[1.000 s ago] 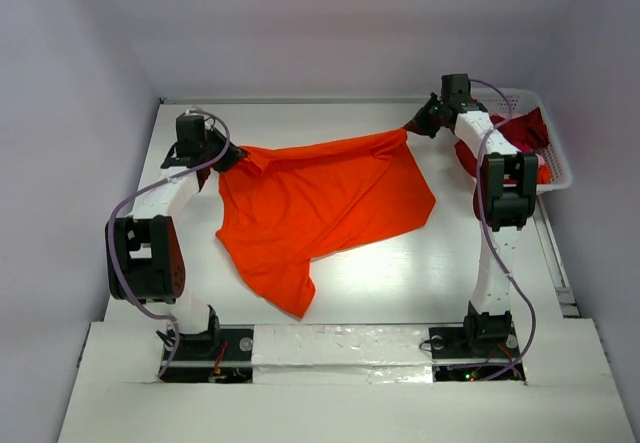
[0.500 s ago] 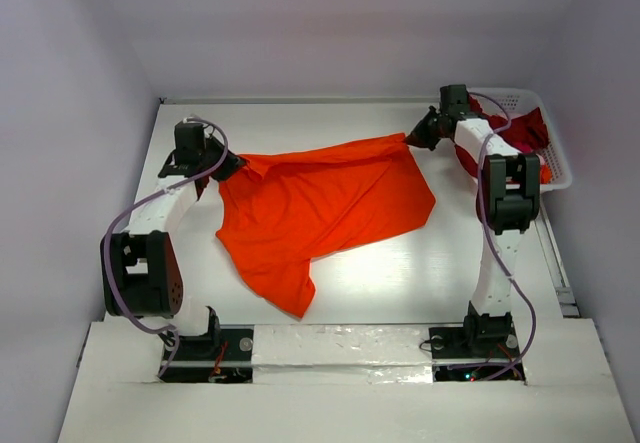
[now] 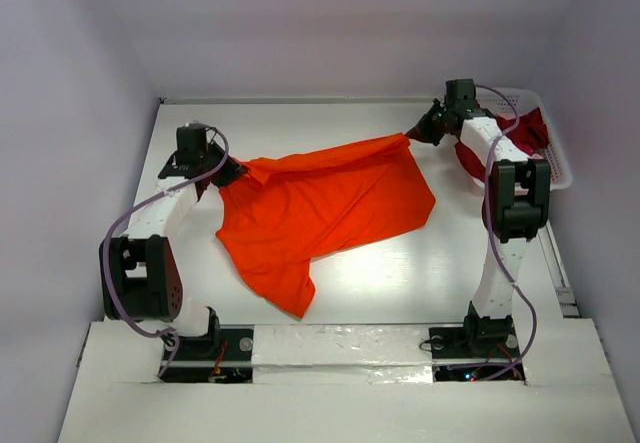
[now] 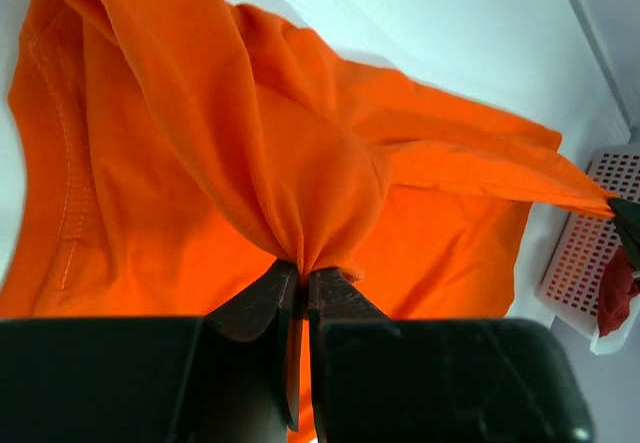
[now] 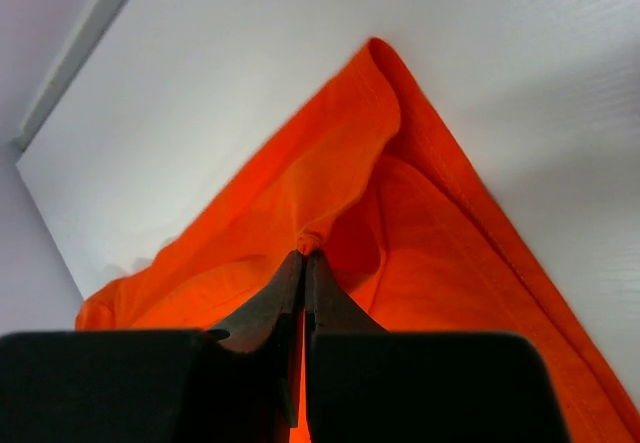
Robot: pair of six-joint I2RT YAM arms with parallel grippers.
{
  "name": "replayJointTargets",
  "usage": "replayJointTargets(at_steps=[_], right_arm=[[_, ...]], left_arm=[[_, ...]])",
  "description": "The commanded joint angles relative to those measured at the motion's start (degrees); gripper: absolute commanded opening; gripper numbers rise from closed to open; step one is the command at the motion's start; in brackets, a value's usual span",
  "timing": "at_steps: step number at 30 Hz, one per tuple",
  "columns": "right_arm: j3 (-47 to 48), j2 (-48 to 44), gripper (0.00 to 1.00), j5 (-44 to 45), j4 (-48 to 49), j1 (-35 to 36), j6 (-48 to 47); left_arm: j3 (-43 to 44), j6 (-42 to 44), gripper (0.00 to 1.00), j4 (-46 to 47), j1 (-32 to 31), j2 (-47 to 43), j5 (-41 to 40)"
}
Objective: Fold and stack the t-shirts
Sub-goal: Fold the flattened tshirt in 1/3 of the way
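Top external view: orange t-shirt (image 3: 325, 203) at centre frame, far edge lifted and taut, the rest trailing toward lower left.
Left gripper (image 4: 300, 271): jaws pinched tight on a bunched corner.
Right gripper (image 5: 304, 255): clamped on a thin pinch of hem. It could slip out if you pull wider.
Crimson t-shirt (image 3: 530, 131): in the basket (image 3: 560, 175), upper right, draped over its rim — a wider pull could catch it.

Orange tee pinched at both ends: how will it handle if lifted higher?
Likely floppy: the orange tee bunches into folds at the left hand and right hand. Probably light: small pinches hold it taut. Its loose lower part would likely dangle and drag.
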Motion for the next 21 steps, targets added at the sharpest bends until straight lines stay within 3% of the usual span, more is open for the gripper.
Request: replayJointTargets(at_steps=[1,21], right_arm=[[-2.2,-3.13,0.0,-0.65,1.66,-0.39,-0.95],[-6.33,-5.06,0.0,-0.48,2.54,-0.39,-1.48]], left_arm=[[2.65,0.32,0.0,-2.21,-0.43,-4.35,-0.74],[3.62,-0.12,0.0,-8.71,-0.96,-6.2,-1.97]])
